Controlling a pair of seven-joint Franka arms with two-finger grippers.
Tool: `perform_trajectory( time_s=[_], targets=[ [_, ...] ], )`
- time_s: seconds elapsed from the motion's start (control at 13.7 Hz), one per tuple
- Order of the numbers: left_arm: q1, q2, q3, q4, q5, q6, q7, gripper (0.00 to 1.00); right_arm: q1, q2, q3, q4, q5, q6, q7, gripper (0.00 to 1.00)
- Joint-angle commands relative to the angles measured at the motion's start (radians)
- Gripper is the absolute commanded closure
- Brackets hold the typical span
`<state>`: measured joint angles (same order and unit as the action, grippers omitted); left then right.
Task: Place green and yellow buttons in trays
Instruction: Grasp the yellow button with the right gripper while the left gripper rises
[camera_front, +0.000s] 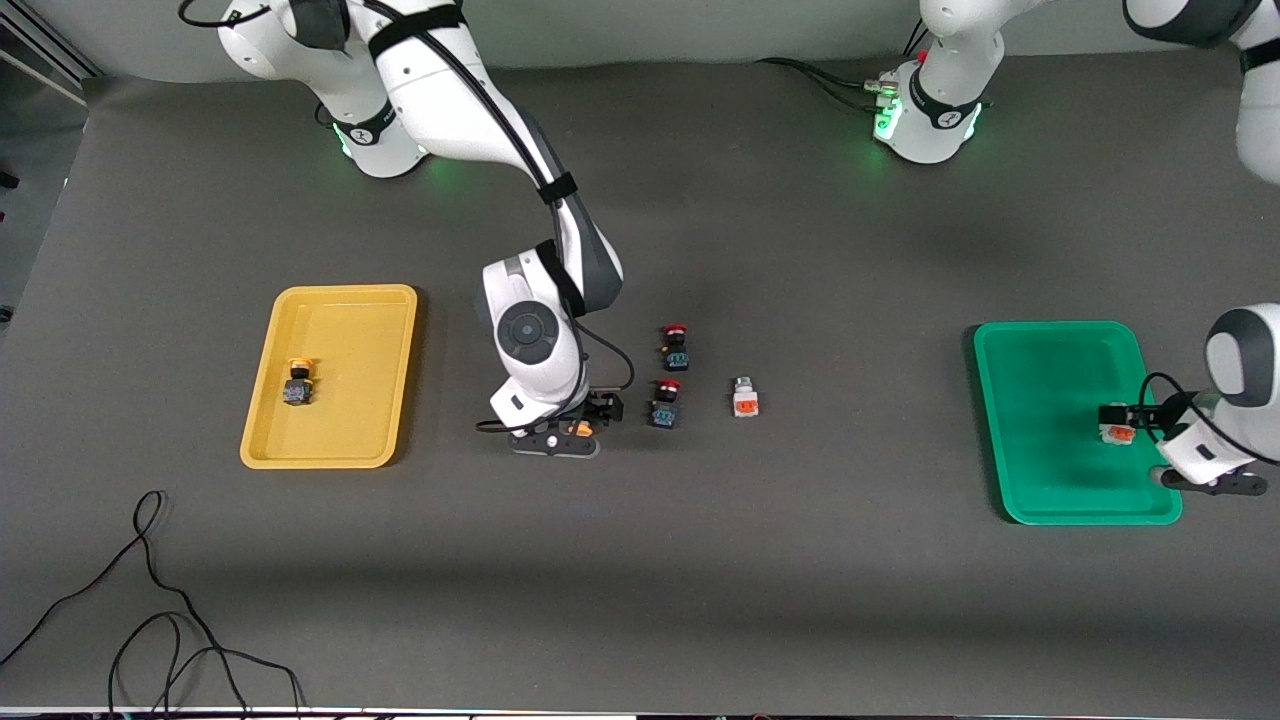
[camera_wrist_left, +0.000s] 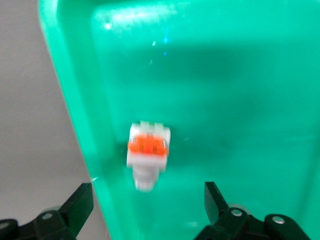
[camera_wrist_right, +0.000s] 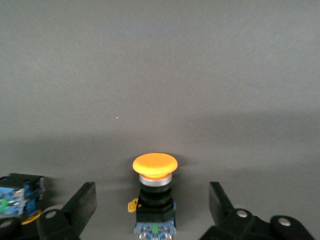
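Note:
The yellow tray (camera_front: 330, 310) lies toward the right arm's end and holds one yellow-capped button (camera_front: 297, 382). My right gripper (camera_front: 578, 430) is open and low at the table, with its fingers (camera_wrist_right: 85, 202) on either side of a second yellow-capped button (camera_wrist_right: 155, 192), not touching it. The green tray (camera_front: 1060, 345) lies toward the left arm's end. A silvery-white button with an orange-red block (camera_wrist_left: 147, 150) lies in it close to the rim (camera_wrist_left: 75, 100). My left gripper (camera_wrist_left: 147, 205) is open just over that button (camera_front: 1117, 434). Another silvery-white button (camera_front: 744, 398) lies mid-table.
Two red-capped black switches (camera_front: 676, 347) (camera_front: 665, 402) stand between the right gripper and the loose silvery-white button. The body of one shows at the edge of the right wrist view (camera_wrist_right: 20, 195). Black cables (camera_front: 150, 600) lie at the table's near corner.

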<state>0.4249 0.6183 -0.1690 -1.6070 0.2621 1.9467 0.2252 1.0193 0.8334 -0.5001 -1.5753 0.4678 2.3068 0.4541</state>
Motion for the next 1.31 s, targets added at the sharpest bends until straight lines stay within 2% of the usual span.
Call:
perform_trajectory(
  time_s=[0.0, 0.07, 0.29, 0.36, 0.44, 0.58, 0.73, 0.95, 1.24],
  targets=[
    [-0.008, -0.109, -0.042, 0.038, 0.002, -0.2, -0.007, 0.01, 0.008, 0.033, 0.005, -0.005, 0.031, 0.051, 0.011, 0.0],
    [0.0, -0.144, -0.075, 0.071, -0.02, -0.295, -0.009, 0.0, 0.008, 0.032, 0.003, -0.005, 0.037, 0.051, 0.012, 0.05],
    [-0.011, -0.183, -0.09, 0.195, -0.127, -0.486, -0.021, 0.01, -0.004, 0.023, 0.005, -0.003, 0.037, 0.045, 0.009, 0.68],
    [-0.017, -0.183, -0.111, 0.234, -0.141, -0.521, -0.039, 0.02, -0.007, 0.021, 0.005, -0.003, 0.037, 0.043, 0.008, 0.81],
    [-0.02, -0.183, -0.136, 0.255, -0.155, -0.537, -0.093, 0.02, -0.007, 0.019, 0.005, -0.003, 0.037, 0.043, 0.0, 0.86],
    [-0.02, -0.183, -0.228, 0.26, -0.162, -0.539, -0.261, 0.02, -0.008, 0.009, 0.0, -0.003, 0.037, 0.022, -0.009, 0.89],
    [-0.037, -0.173, -0.321, 0.26, -0.161, -0.528, -0.451, 0.12, -0.013, -0.031, -0.009, -0.002, 0.034, -0.027, -0.017, 0.89],
    [-0.161, -0.146, -0.34, 0.257, -0.164, -0.464, -0.64, 0.11, -0.013, -0.132, -0.05, 0.011, 0.026, -0.159, -0.023, 0.89],
    [-0.326, -0.051, -0.34, 0.24, -0.179, -0.292, -0.871, 0.09, -0.013, -0.27, -0.126, 0.037, 0.018, -0.341, -0.041, 0.89]
  ],
)
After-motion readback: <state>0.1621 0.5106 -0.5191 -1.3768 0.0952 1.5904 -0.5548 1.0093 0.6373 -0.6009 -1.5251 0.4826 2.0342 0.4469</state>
